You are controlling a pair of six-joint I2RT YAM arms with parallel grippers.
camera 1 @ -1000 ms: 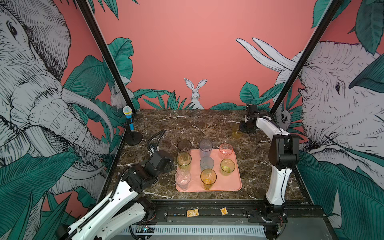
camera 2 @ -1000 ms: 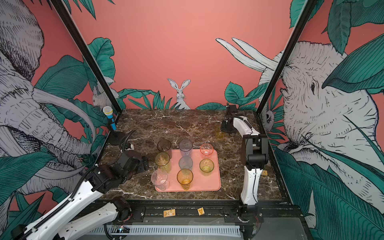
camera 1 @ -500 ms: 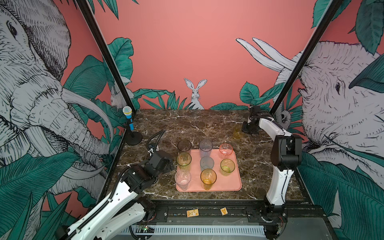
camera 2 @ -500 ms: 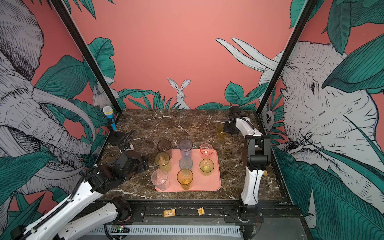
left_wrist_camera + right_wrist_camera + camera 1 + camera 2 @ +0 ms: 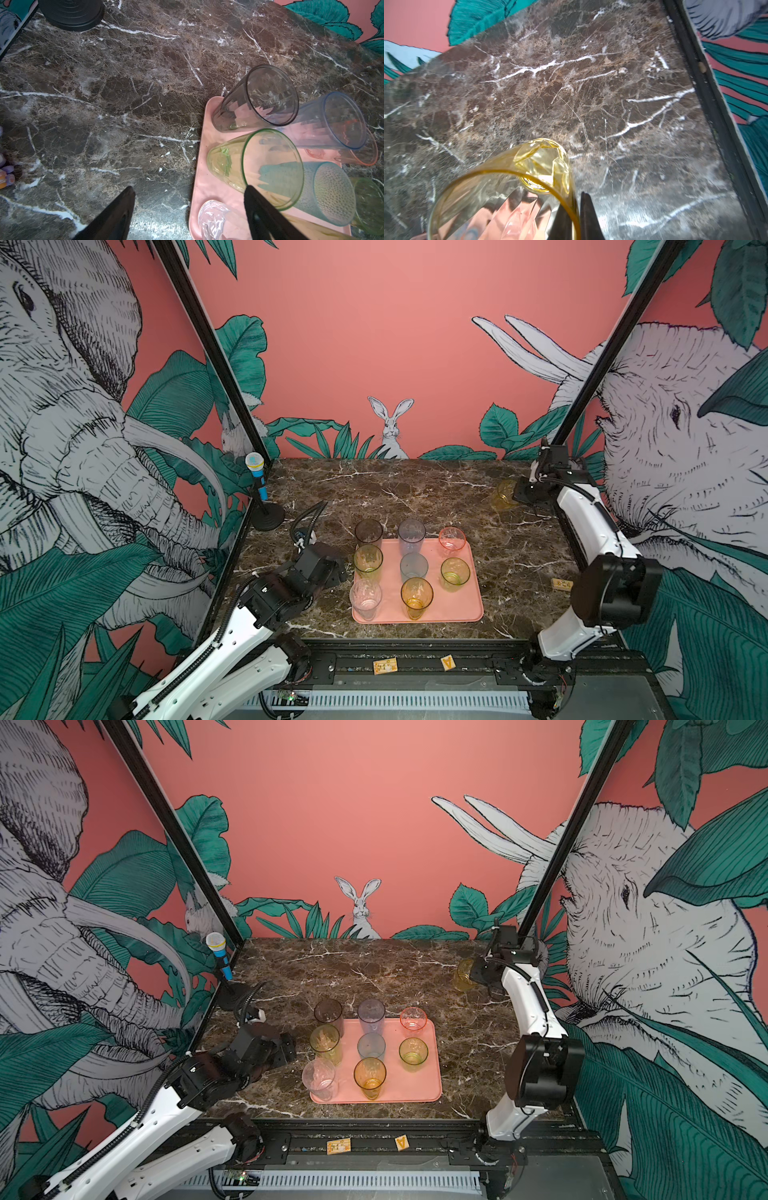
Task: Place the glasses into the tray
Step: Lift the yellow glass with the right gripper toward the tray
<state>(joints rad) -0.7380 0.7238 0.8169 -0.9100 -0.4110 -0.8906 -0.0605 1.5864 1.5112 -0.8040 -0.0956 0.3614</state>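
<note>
The salmon-pink tray [image 5: 471,605] [image 5: 430,1085] lies front-centre on the marble and several tinted glasses stand upright on it. Among them are a smoky grey one [image 5: 368,531] [image 5: 257,99], a green one [image 5: 368,561] [image 5: 268,164] and a clear one [image 5: 365,595]. One yellow glass [image 5: 504,494] [image 5: 462,974] [image 5: 500,187] is off the tray at the far right. My right gripper [image 5: 517,494] [image 5: 576,207] is shut on its wall, one finger inside the rim and one outside. My left gripper [image 5: 338,572] [image 5: 189,188] hangs open beside the tray's left edge, holding nothing.
A blue toy microphone [image 5: 255,477] on a black stand [image 5: 268,517] stands at the far left. A small wooden tile [image 5: 561,584] lies right of the tray, and two more [image 5: 385,666] rest on the front rail. A black frame post [image 5: 708,104] borders the marble near the yellow glass.
My right gripper has closed on the yellow glass's wall and shifted rightward with it, its elbow rising higher. The left arm has not moved.
</note>
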